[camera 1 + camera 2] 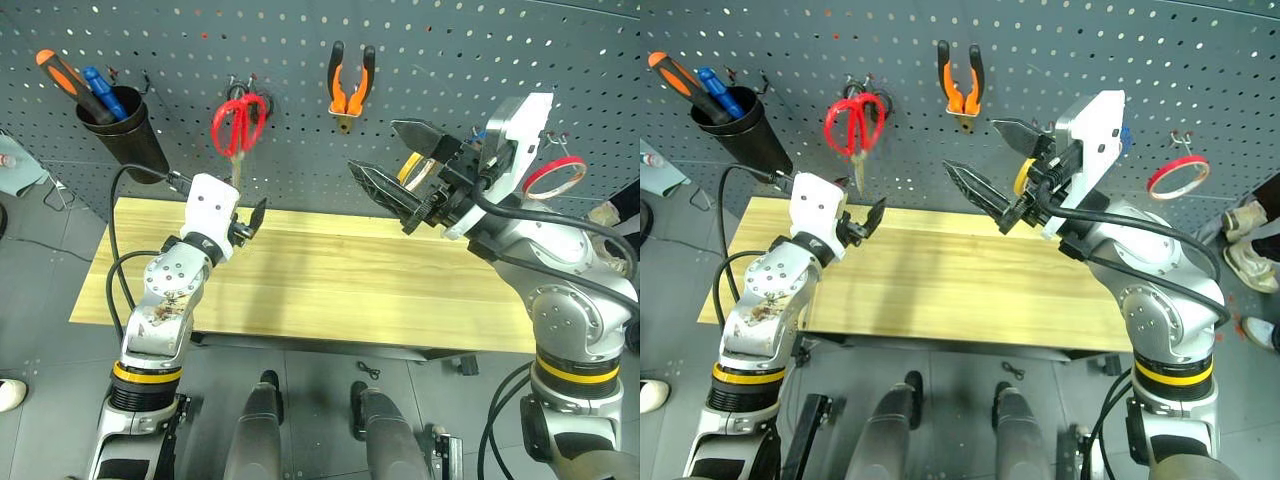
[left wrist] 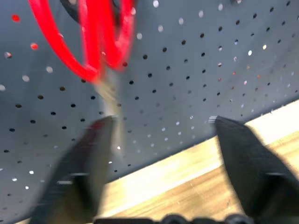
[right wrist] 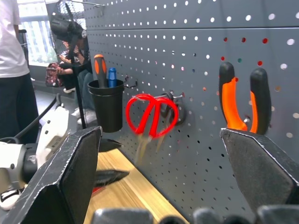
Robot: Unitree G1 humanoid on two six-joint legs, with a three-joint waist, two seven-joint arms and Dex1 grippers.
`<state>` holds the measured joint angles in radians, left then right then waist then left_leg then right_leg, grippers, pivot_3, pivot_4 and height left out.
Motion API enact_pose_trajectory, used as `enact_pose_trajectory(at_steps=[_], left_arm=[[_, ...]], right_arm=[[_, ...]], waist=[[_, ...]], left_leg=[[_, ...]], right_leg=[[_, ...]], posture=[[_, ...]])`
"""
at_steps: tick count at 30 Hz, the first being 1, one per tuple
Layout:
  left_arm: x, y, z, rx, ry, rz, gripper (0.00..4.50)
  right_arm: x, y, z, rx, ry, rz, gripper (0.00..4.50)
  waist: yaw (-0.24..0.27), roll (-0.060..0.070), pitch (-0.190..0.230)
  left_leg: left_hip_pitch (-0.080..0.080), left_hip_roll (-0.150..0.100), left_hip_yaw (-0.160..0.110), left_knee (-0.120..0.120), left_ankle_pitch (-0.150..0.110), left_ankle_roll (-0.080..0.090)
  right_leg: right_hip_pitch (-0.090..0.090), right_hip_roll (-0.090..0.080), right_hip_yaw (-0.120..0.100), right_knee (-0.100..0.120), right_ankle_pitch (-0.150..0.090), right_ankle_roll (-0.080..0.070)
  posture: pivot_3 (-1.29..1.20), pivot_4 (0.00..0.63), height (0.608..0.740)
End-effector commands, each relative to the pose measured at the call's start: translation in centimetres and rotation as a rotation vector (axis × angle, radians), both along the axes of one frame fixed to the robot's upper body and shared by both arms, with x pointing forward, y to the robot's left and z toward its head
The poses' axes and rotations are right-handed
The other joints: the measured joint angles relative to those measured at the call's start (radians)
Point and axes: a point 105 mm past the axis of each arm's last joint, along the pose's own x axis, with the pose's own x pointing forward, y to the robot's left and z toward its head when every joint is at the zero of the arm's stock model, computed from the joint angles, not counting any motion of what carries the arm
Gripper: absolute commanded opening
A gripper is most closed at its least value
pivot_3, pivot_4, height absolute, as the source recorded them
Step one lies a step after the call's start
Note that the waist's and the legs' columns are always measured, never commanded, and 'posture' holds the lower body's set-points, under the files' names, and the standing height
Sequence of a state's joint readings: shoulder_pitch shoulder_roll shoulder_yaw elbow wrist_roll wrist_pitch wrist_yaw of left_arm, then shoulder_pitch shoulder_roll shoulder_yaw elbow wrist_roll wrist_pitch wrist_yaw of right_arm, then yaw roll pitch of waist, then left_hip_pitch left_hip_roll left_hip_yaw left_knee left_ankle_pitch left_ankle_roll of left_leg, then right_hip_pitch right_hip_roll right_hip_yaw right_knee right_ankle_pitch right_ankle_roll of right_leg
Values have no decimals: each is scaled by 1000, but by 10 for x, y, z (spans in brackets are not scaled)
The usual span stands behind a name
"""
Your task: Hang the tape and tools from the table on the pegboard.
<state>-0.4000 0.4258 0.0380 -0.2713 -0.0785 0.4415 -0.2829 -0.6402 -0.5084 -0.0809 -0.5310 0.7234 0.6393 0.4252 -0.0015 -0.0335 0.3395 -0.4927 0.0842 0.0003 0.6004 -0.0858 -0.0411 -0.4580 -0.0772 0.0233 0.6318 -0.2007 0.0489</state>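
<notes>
The red-handled scissors [image 1: 238, 125] hang from a hook on the grey-blue pegboard [image 1: 450, 60]; their blades look blurred in the left wrist view. My left gripper [image 1: 252, 220] is open and empty just below the scissors' blade tips, over the table's [image 1: 330, 290] back edge. The orange-and-black pliers [image 1: 350, 90] hang further right. My right gripper [image 1: 375, 147] is open wide and empty in front of the board, to the right of the pliers and a little lower. A yellowish arc of the tape [image 1: 411, 168] shows behind its fingers, mostly hidden.
A black cup [image 1: 120, 130] at the board's left holds an orange-handled and a blue-handled screwdriver. A red ring [image 1: 555, 177] hangs at the far right. Small black scissors [image 1: 368, 371] lie on the floor under the table. A person [image 3: 14, 70] stands off to the left side.
</notes>
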Motion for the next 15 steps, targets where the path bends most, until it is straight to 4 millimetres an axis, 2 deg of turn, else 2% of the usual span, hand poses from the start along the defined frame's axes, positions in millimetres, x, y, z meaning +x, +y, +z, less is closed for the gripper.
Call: enact_pose_trajectory(at_steps=[1, 5, 8, 9, 12, 15], left_arm=[[-20, 12, -16, 25, 28, 14, 4478], [-37, 33, -62, 21, 207, 63, 4478], [-34, 62, -86, -32, 366, 151, 4478], [-30, 73, -89, -46, 396, 173, 4478], [-19, 97, -90, -82, 452, 235, 4478], [-10, 109, -92, -108, 509, 268, 4478]], right_arm=[[-16, 7, -8, -75, -24, 63, 4500], [-30, 15, -42, -215, 75, 182, 4500], [-32, 19, -61, -308, 119, 225, 4500], [-32, 22, -65, -325, 125, 239, 4500], [-29, 32, -66, -337, 125, 268, 4500], [-28, 38, -63, -341, 123, 288, 4500]], waist=[[-6, 0, 0], [-10, 0, 0], [-6, 0, 0], [-5, 0, 0], [-2, 1, 1], [2, 1, 3]], left_leg=[[0, 0, 0, 0, 0, 0], [0, 0, 0, -1, 0, 0], [1, 0, 0, -1, 0, 0], [1, 0, 0, -1, 0, 0], [1, 1, 0, -1, 0, -1], [1, 0, 0, -1, -1, -1]], right_leg=[[0, 0, 0, 0, 0, 0], [0, 0, 0, 0, 0, -1], [0, 0, 0, 0, -3, 1], [-1, 0, 0, 0, -7, -4], [-1, 0, 0, 1, -5, -7], [-2, 0, 0, 0, -5, -7]], posture=[[-19, 337, 740], [-9, 348, 740], [15, 370, 740], [22, 377, 740], [37, 395, 740], [49, 407, 740]])
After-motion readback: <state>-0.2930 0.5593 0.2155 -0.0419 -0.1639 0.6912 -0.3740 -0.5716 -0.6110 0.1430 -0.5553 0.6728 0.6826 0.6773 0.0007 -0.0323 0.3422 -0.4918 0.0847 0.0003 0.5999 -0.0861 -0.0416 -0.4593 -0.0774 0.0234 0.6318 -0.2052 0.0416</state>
